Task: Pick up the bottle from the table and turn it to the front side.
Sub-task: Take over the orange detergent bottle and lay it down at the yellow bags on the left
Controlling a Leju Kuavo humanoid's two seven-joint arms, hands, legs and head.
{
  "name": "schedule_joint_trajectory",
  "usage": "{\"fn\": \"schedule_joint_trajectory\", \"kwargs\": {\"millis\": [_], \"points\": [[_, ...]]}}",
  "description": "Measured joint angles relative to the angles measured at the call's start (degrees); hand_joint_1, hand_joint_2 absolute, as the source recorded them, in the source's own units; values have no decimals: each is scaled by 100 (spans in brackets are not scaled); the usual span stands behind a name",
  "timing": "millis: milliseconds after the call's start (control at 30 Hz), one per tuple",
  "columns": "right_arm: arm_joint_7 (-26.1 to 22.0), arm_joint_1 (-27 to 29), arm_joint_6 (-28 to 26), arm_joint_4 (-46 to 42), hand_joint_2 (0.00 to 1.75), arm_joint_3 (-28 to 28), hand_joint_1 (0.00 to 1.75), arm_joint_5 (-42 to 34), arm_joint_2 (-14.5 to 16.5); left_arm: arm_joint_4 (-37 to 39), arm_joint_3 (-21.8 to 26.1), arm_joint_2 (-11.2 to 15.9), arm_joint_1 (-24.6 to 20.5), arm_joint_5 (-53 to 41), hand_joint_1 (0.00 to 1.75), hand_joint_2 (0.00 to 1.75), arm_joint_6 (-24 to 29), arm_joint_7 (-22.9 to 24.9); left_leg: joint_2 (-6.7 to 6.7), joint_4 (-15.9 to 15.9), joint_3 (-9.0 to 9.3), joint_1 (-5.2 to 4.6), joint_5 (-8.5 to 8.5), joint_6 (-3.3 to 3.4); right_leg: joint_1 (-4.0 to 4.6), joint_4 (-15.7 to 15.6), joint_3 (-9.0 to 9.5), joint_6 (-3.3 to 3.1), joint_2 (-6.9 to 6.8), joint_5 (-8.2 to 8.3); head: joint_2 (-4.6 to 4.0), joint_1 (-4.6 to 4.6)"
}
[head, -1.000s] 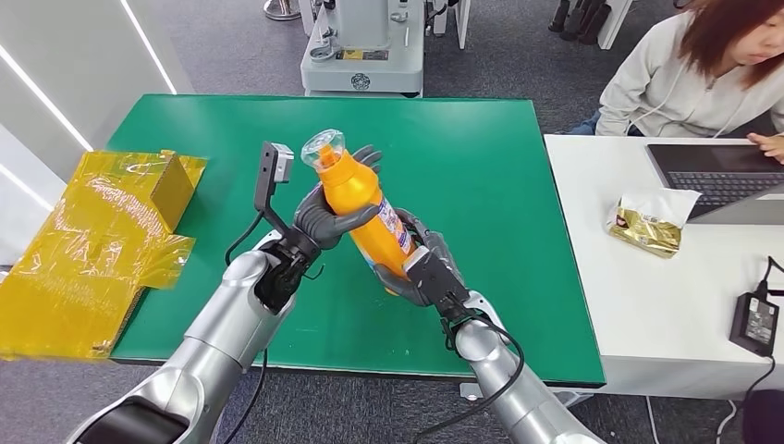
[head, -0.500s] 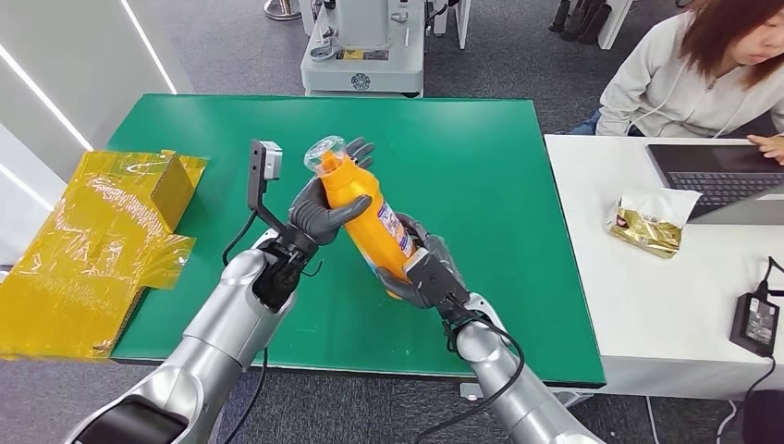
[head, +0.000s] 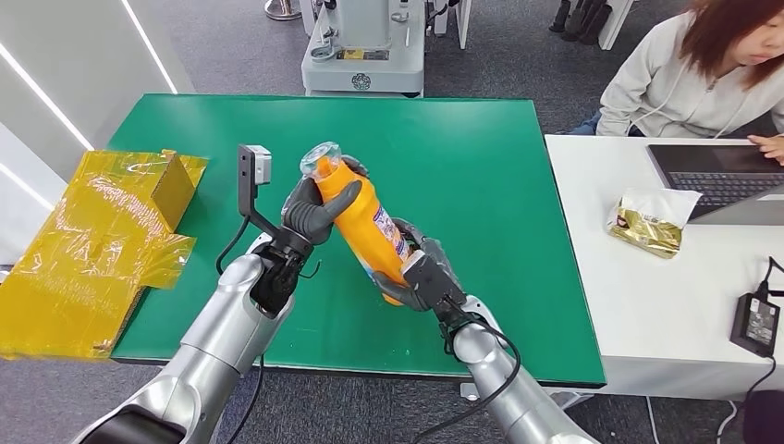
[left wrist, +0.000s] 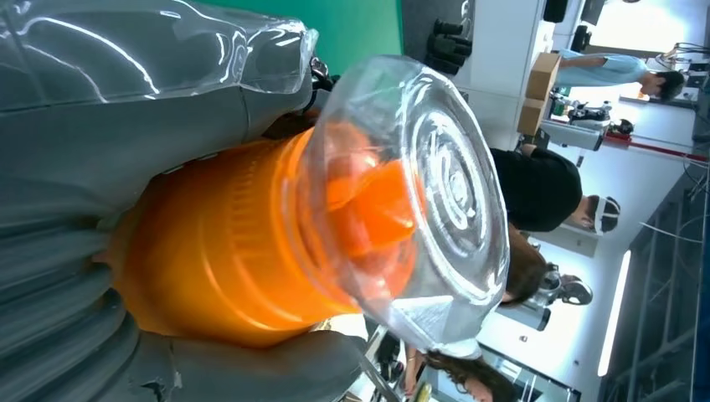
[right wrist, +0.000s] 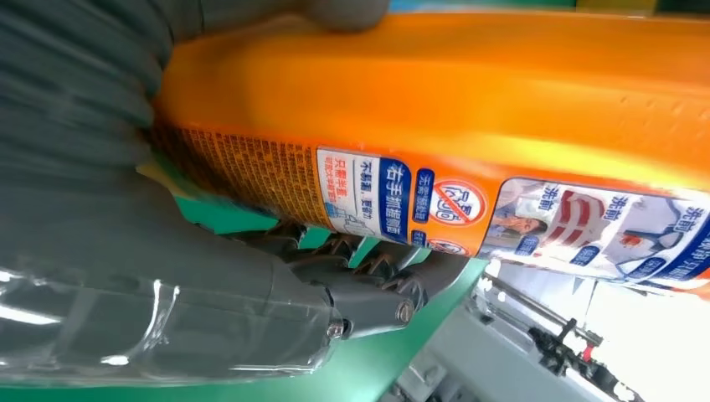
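bottle: We saw the orange bottle (head: pixel 362 218) lifted off the green table (head: pixel 481 185), tilted, its clear cap (head: pixel 323 158) up and away from the robot, its base down toward the robot's right.
left hand: Our left hand (head: pixel 314 208) gripped the bottle's upper part just below the cap; in the left wrist view the thumb (left wrist: pixel 126 126) and fingers (left wrist: pixel 243 368) wrapped the orange neck (left wrist: pixel 226 251) on both sides.
right hand: Our right hand (head: pixel 416 273) held the lower end, fingers (right wrist: pixel 360 276) curled under the label (right wrist: pixel 502 209) and the thumb lying on the other side.
label: In the head view we found a printed label on the side facing up and to the robot's right; whether that was the front or the back we could not tell.
step: We judged the pick-up done and the turn under way, both hands sharing the bottle.
next move: We thought the next move called for rolling the bottle about its long axis, one hand loosening while the other carried it, so the grip would not be lost.
edges: The near table edge lay just under our right wrist; a slip there could send the bottle to the floor.
open room: Bare green surface spread beyond and to the right of both hands.
surroundings: A yellow-taped box (head: pixel 102 240) lay well left of the left hand; a person (head: pixel 703 65) sat at a white desk (head: pixel 629 277) well right of the right hand.
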Motion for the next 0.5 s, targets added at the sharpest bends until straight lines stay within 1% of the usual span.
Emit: {"fn": "schedule_joint_trajectory", "kwargs": {"millis": [133, 167, 200, 267, 300, 333, 500], "points": [[-6, 34, -48, -5, 175, -75, 174, 32, 5, 60, 3, -14, -51, 59, 175, 175, -167, 81, 0, 0, 0, 0, 0, 0, 0, 0, 0, 0, 0, 0, 0, 1], [-7, 47, -65, -13, 175, -94, 169, 35, 5, 90, 3, -20, -71, 72, 175, 175, -212, 99, 0, 0, 0, 0, 0, 0, 0, 0, -1, 0, 0, 0, 0, 1], [-9, 65, -80, -29, 175, -115, 149, 38, 5, 120, 3, -25, -89, 89, 175, 175, -261, 113, 0, 0, 0, 0, 0, 0, 0, 0, -1, 0, 0, 0, 0, 1], [-17, 108, -99, -84, 175, -161, 62, 42, 5, 178, 3, -31, -114, 118, 175, 175, -374, 143, 1, 0, 0, 0, 0, 0, 0, 0, -2, 0, 1, 0, 0, 0], [-22, 133, -105, -118, 175, -182, 24, 43, 4, 201, 2, -33, -120, 127, 175, 175, -433, 160, 1, 0, 0, 0, 0, 0, 0, 0, -2, 0, 1, 0, 0, 0], [-25, 159, -106, -156, 175, -200, 0, 42, 4, 222, 0, -36, -124, 129, 175, 175, -494, 174, 1, 0, 0, 0, 0, 0, 0, -1, -3, 0, 1, 0, 0, 0], [-48, 268, -110, -453, 175, -263, 0, 26, 3, 287, -121, -92, -125, 90, 175, 175, -672, 187, 1, 0, -3, 0, 0, 0, 0, 0, -5, 0, 1, 0, 0, 1]]}}
